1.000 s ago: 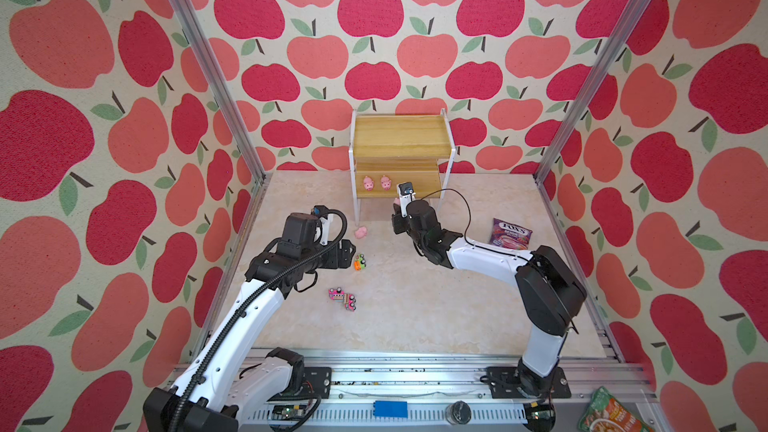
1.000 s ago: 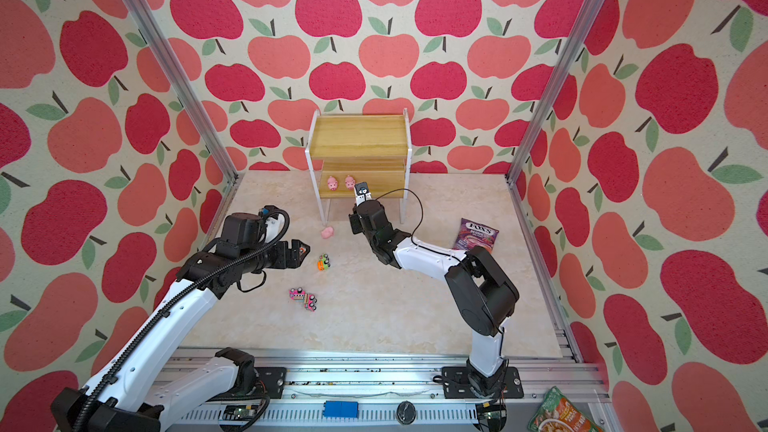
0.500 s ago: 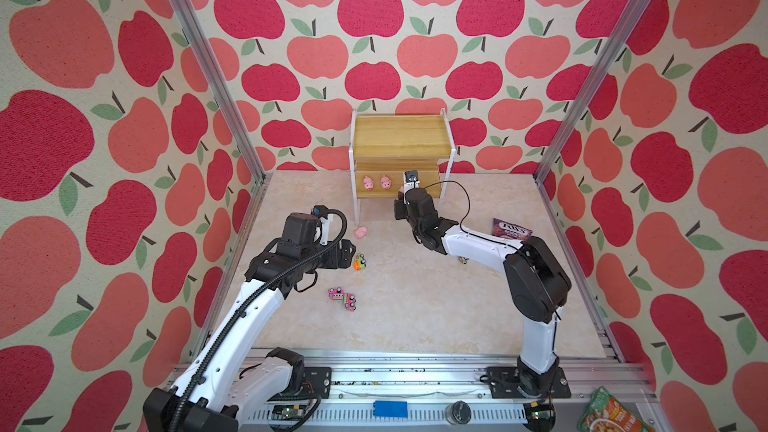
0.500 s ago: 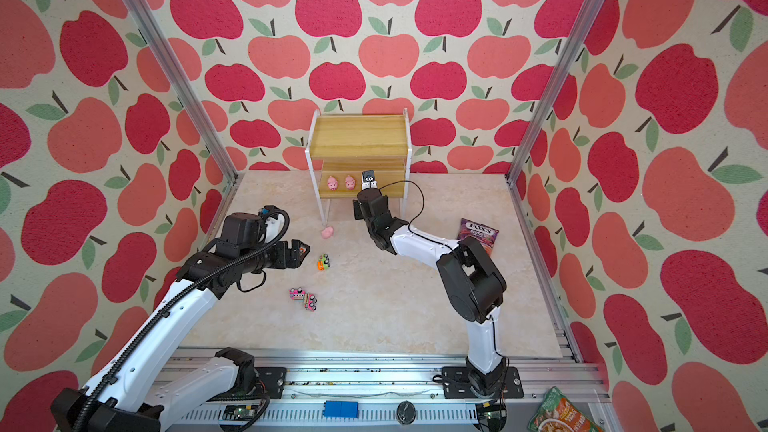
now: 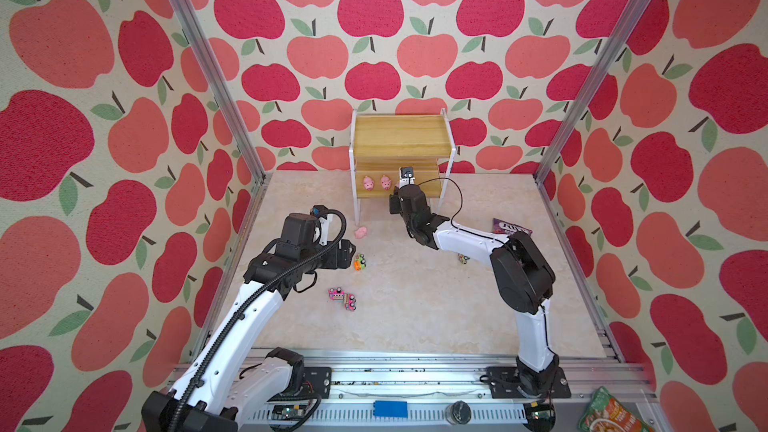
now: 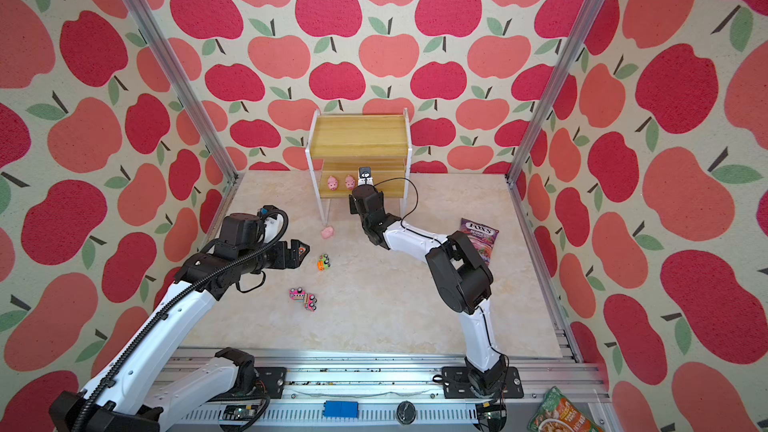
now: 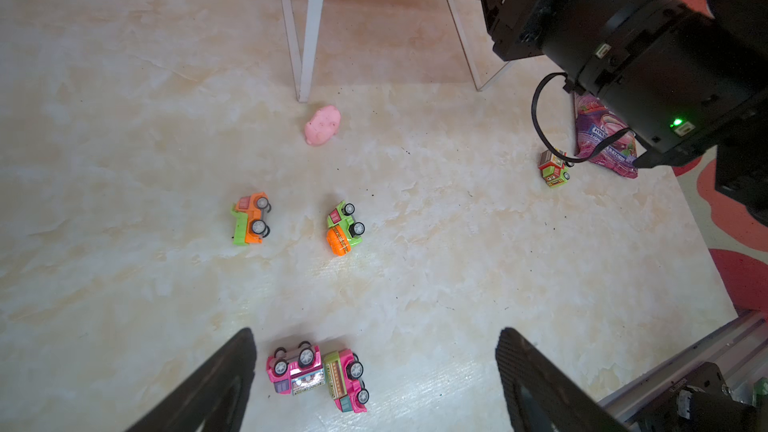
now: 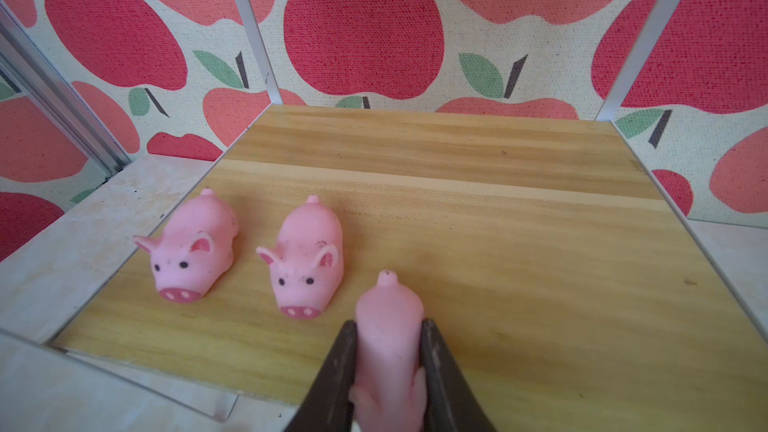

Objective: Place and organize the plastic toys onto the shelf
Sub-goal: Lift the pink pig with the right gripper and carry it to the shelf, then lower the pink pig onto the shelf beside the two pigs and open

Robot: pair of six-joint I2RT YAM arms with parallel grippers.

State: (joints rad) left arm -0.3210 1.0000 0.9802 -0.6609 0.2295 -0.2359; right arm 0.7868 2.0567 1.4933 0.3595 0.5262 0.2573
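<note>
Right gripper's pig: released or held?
Held: the right gripper jaws pinch the pig over the shelf; whether it touches the board, cannot tell.

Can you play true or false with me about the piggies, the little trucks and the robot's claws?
1. Two pigs stand on the shelf's lower board. True.
2. The right gripper is empty. False: it is shut on a third pig.
3. Every truck is on the shelf. False: all five trucks lie on the table.
4. The left gripper is open and holds nothing. True.
5. A fourth pig lies on the table near a shelf leg. True.
</note>
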